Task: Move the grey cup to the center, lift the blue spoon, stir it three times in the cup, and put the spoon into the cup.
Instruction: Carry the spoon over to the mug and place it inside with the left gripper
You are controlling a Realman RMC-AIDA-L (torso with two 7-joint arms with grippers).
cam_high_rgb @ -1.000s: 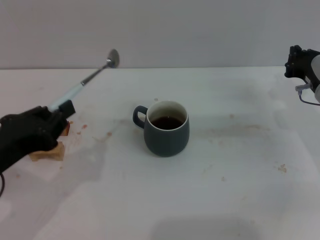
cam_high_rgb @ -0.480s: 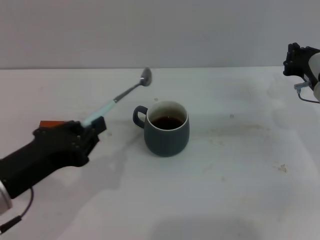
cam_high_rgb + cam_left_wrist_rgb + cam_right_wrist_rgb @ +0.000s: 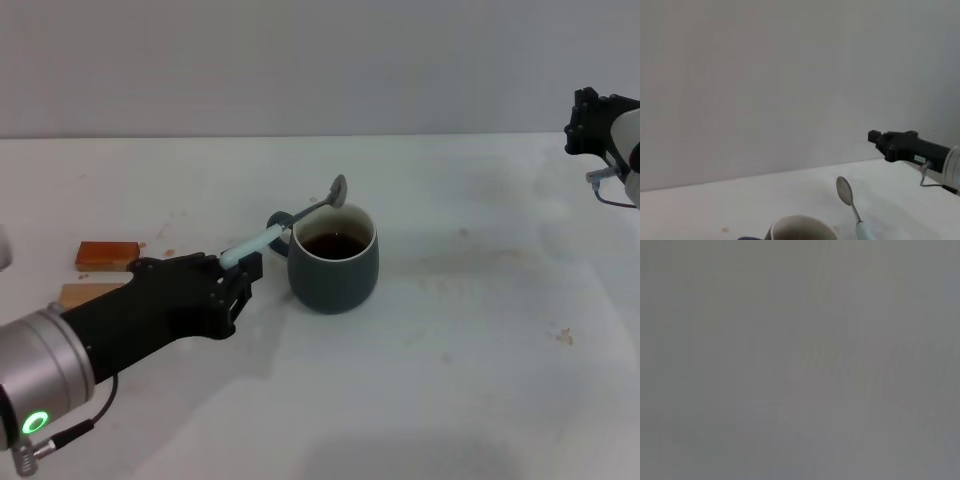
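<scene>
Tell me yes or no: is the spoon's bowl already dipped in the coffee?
No. The blue spoon, held by the left gripper, has its metal bowl raised above the grey cup rim.

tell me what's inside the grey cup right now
Dark liquid fills the grey cup below its cream inner wall. The blue spoon, held by the left gripper, is above the rim, not inside. The bottom is hidden.

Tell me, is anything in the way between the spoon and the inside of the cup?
Nothing visible is. The left hand holds the blue spoon with its bowl above the near rim of the grey cup, whose mouth is open.
</scene>
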